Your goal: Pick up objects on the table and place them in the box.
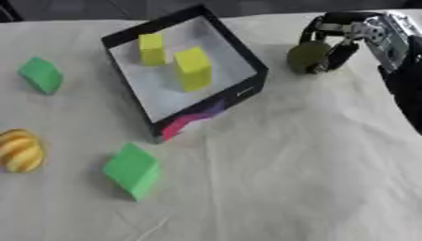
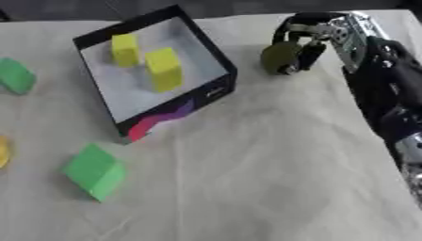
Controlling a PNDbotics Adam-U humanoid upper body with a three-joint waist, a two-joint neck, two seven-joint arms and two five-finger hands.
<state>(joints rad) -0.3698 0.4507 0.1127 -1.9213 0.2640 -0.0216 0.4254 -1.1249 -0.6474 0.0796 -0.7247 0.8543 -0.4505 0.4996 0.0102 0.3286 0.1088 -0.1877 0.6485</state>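
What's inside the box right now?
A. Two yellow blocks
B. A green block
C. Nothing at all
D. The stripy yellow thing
A. Two yellow blocks stand inside the box, while both green blocks and the stripy yellow thing lie outside it on the cloth.

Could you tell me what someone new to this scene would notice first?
Probably the black-walled box at the upper middle, with two yellow blocks inside. Just right of it, the right hand curls round a dark olive ball. Two green blocks and a yellow striped thing lie on the left of the white cloth.
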